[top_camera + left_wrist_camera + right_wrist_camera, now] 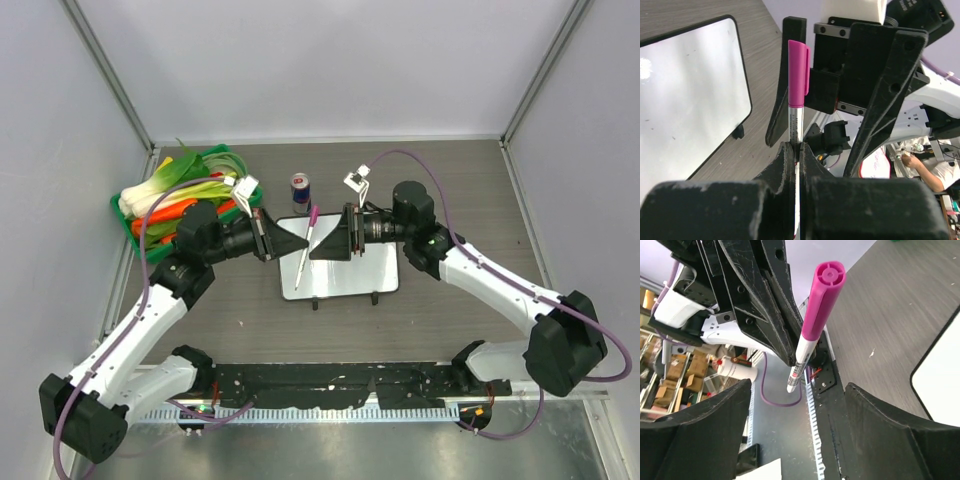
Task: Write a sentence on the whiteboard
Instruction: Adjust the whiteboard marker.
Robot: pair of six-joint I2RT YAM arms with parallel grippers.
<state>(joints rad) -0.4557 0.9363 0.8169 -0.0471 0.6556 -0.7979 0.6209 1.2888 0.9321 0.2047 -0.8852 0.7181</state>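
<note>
The whiteboard (pixel 350 275) lies flat mid-table under both grippers, also showing in the left wrist view (pixel 685 100) and the right wrist view (pixel 945 385). No sentence shows on its white face. My left gripper (pixel 301 243) (pixel 799 147) is shut on a marker (pixel 308 238) (pixel 796 115) with a white barrel and a magenta cap, held above the board with the cap on. My right gripper (pixel 318 250) (pixel 799 390) faces it from the right, open; its wide-apart fingers flank the marker (pixel 812 325) without touching it.
A green basket (pixel 128 222) of leeks and carrots stands at the back left. A small drink can (pixel 300 187) stands just behind the board. White tags hang near both wrists. Enclosure walls close in the left, right and far sides.
</note>
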